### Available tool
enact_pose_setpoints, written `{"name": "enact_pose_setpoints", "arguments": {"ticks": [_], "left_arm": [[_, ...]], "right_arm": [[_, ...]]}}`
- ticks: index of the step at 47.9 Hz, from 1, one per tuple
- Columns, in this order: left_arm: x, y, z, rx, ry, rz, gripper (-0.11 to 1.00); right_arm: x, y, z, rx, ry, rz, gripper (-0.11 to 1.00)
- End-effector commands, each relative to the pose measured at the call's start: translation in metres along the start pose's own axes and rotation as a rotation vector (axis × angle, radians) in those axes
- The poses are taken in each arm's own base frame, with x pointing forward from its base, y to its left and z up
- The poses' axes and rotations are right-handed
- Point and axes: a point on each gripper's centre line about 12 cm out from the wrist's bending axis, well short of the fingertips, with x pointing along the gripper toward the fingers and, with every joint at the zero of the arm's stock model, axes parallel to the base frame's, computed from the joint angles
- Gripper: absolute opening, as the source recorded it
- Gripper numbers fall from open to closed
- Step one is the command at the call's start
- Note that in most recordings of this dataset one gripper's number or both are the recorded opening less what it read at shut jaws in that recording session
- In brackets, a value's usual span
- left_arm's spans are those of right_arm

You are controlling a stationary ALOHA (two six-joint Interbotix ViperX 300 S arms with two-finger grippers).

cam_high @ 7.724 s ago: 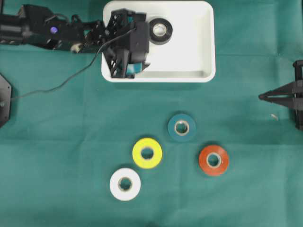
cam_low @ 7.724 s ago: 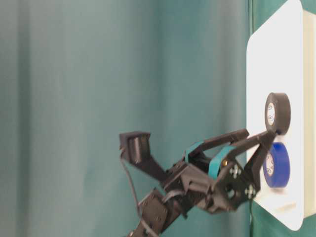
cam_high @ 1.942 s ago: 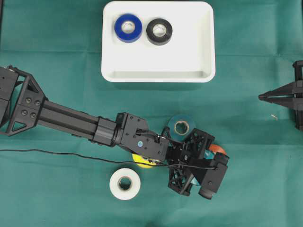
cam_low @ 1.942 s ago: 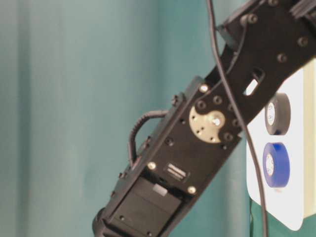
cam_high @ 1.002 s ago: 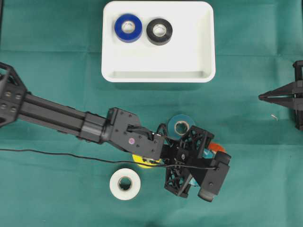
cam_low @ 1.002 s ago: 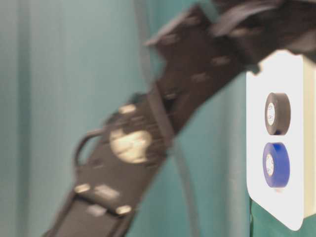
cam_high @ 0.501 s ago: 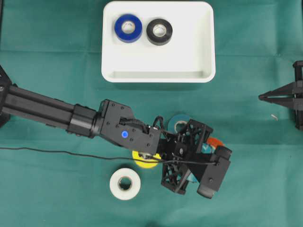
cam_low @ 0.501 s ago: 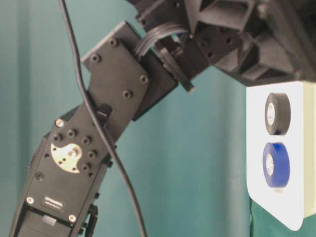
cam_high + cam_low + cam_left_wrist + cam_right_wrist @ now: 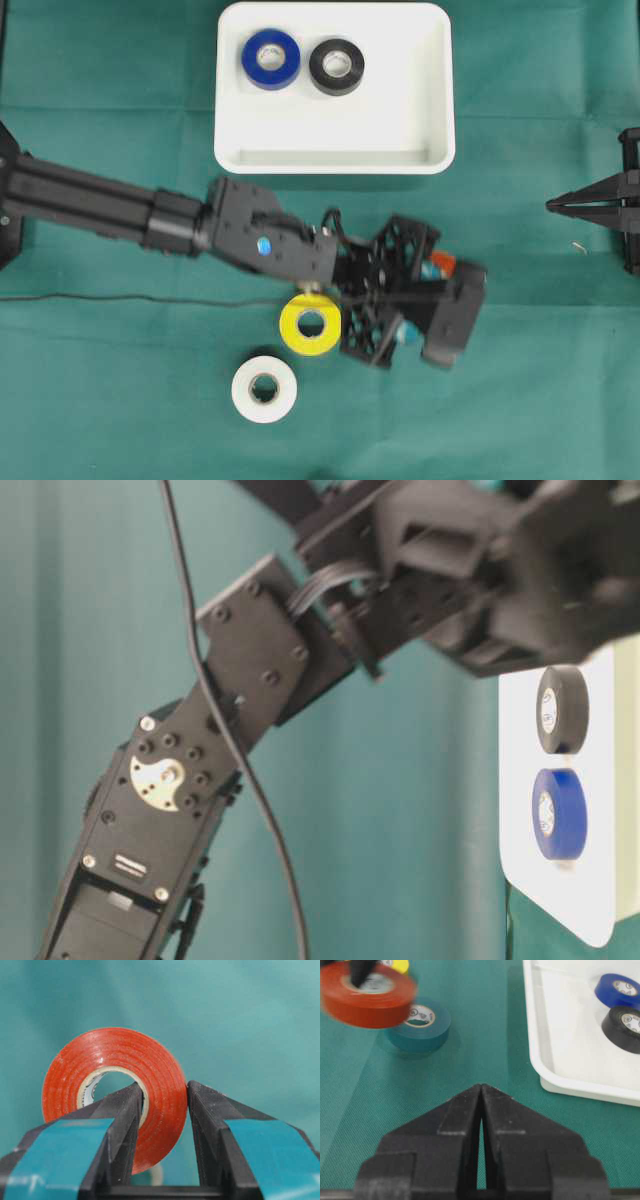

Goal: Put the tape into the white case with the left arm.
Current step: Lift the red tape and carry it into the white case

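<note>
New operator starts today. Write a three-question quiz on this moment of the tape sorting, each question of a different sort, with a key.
1. True or false: the left gripper is shut on the red tape roll, one finger through its hole.
2. Which rolls lie in the white case?
A. blue and black
B. yellow and white
C. teal and red
3. Fill in: the right gripper is ____ and holds nothing.

Key
1. True; the wrist view shows the roll's wall pinched between the fingers.
2. A: the blue roll and the black roll.
3. shut
</note>
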Motion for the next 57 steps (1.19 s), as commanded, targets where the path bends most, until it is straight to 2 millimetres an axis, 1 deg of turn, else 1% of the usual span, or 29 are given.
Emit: {"name": "enact_pose_setpoints", "arguments": {"ticks": [1,8,9,17,24,32,39,44,57], "left_arm": [[-0.034,0.028,0.017,-0.028,-0.072,0.05,0.28],[-0.043,0.059,0.003,-0.074,-0.07,0.098,0.28],[-0.045,0.066,0.001,-0.082,-0.074,0.11,0.28],[-0.053,0.097,-0.014,-0.127,-0.067,0.158,0.28],[-0.056,0.127,-0.031,-0.173,-0.048,0.2,0.28],[-0.058,0.155,-0.049,-0.214,-0.041,0.247,0.28],[-0.061,0.174,-0.063,-0.244,-0.046,0.283,0.28],[-0.063,0.184,-0.068,-0.258,-0.058,0.305,0.28],[-0.049,0.202,-0.092,-0.292,-0.02,0.324,0.28]], "right_arm": [[0.001,0.0,0.004,0.0,-0.008,-0.001,-0.09],[0.001,0.0,0.004,0.0,-0.009,-0.001,-0.09],[0.001,0.0,0.004,-0.001,-0.009,-0.001,-0.09],[0.001,0.0,0.004,0.0,-0.008,-0.001,-0.09],[0.001,0.0,0.004,0.0,-0.009,-0.001,-0.09],[0.001,0.0,0.004,-0.001,-0.009,-0.001,-0.09],[0.001,0.0,0.004,0.0,-0.009,-0.001,-0.09],[0.001,0.0,0.004,0.0,-0.009,-0.001,-0.09],[0.001,0.0,0.004,0.0,-0.008,-0.001,-0.09]]}}
